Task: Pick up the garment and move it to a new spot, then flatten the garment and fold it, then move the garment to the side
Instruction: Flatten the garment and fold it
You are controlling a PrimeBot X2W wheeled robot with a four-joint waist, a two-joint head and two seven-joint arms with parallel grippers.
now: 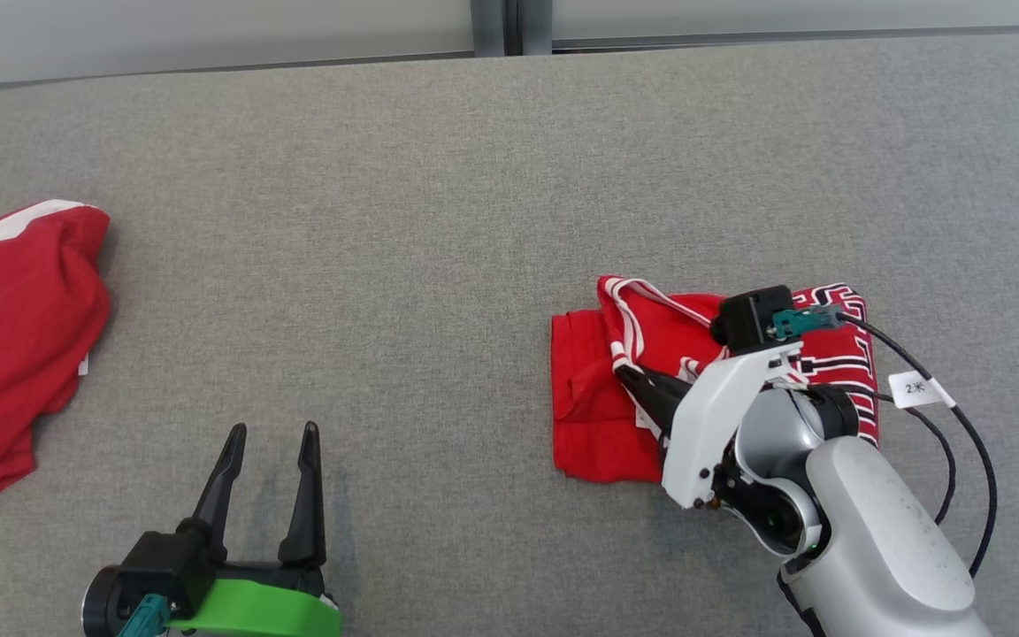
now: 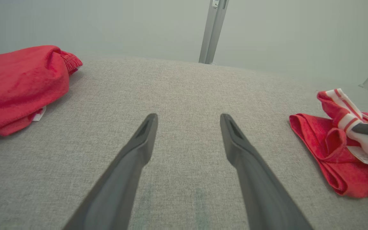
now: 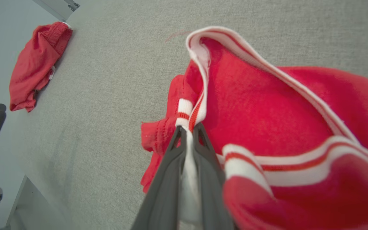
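A red garment (image 1: pixel 598 416) with white and red striped trim lies folded at the right of the grey surface (image 1: pixel 439 221). My right gripper (image 1: pixel 624 373) is shut on its striped trim; in the right wrist view the white band runs between the fingers (image 3: pixel 188 131) and the red cloth (image 3: pixel 260 108) rises beside them. The left wrist view has the same garment (image 2: pixel 327 150) at its right edge. My left gripper (image 1: pixel 272 432) stands open over bare fabric near the front, its fingers (image 2: pixel 145 131) spread apart with nothing between them.
A second red garment (image 1: pixel 14 327) with a white band lies bunched at the far left edge; the other views show this pile too (image 2: pixel 18 86) (image 3: pixel 37 60). A black cable (image 1: pixel 952 425) with a white tag hangs by my right arm. A pale wall with a metal post (image 2: pixel 214 28) stands behind.
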